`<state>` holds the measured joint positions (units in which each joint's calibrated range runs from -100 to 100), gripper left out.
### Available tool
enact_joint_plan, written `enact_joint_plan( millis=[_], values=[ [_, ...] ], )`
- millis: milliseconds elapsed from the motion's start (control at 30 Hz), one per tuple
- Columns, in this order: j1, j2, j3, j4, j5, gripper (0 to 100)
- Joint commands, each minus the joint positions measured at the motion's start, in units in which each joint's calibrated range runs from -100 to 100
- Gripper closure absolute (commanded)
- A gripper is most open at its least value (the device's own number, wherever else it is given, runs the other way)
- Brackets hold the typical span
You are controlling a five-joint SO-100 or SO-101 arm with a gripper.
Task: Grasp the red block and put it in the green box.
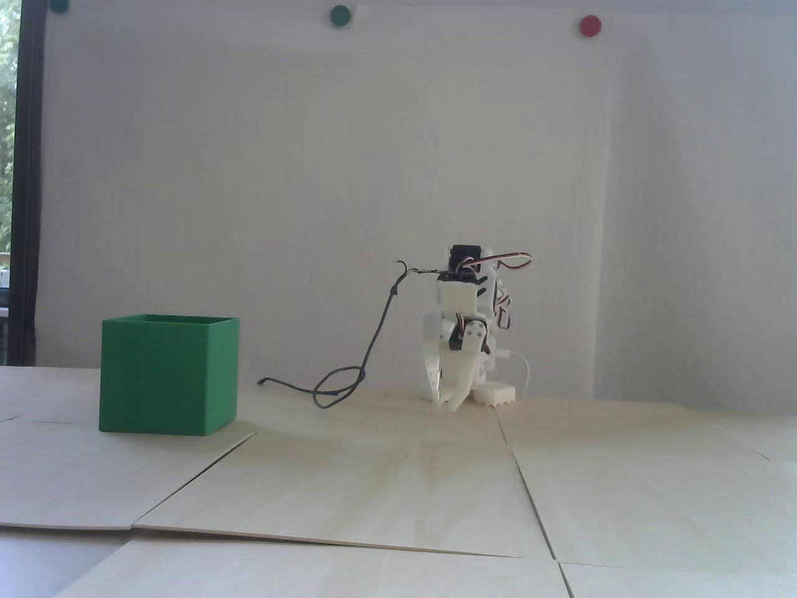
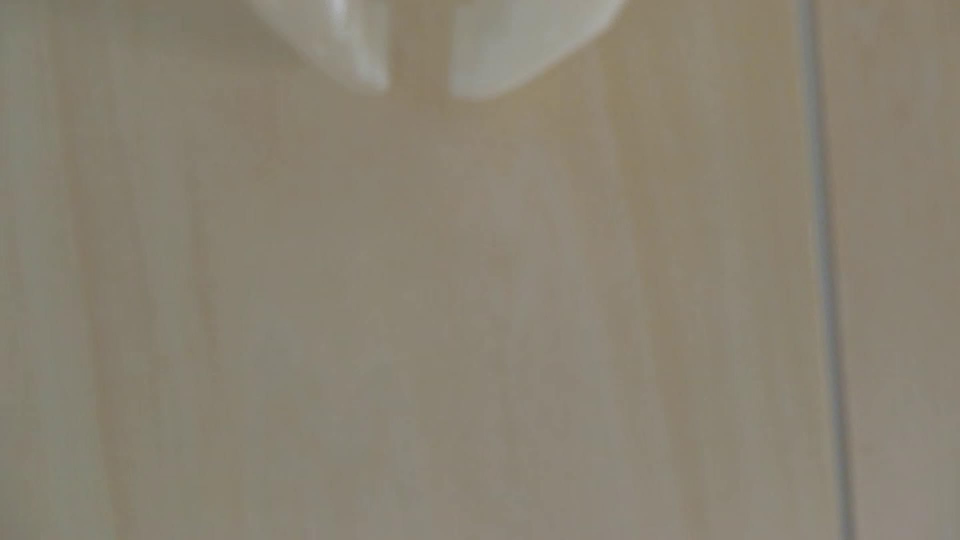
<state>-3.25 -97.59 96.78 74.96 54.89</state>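
The green box (image 1: 168,377) stands on the wooden table at the left of the fixed view, top open. The red block shows in neither view. My white arm is folded low at the back centre, well to the right of the box. Its gripper (image 1: 447,403) points down with the tips almost on the table. In the wrist view the gripper (image 2: 418,91) enters from the top edge. Its two white fingertips (image 2: 488,67) stand a narrow gap apart, with only bare wood between and below them.
A dark cable (image 1: 348,380) loops on the table between the box and the arm. The table is made of pale wooden panels with seams (image 1: 529,492), and one seam (image 2: 831,291) runs down the right of the wrist view. A white wall stands behind.
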Motion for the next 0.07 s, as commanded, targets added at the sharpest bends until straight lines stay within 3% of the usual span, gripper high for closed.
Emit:
enact_joint_plan(
  millis=[0,33],
  values=[
    [-0.09,-1.07,0.92,1.94,-0.23,98],
    [-0.09,-1.07,0.92,1.94,-0.23,98]
  ],
)
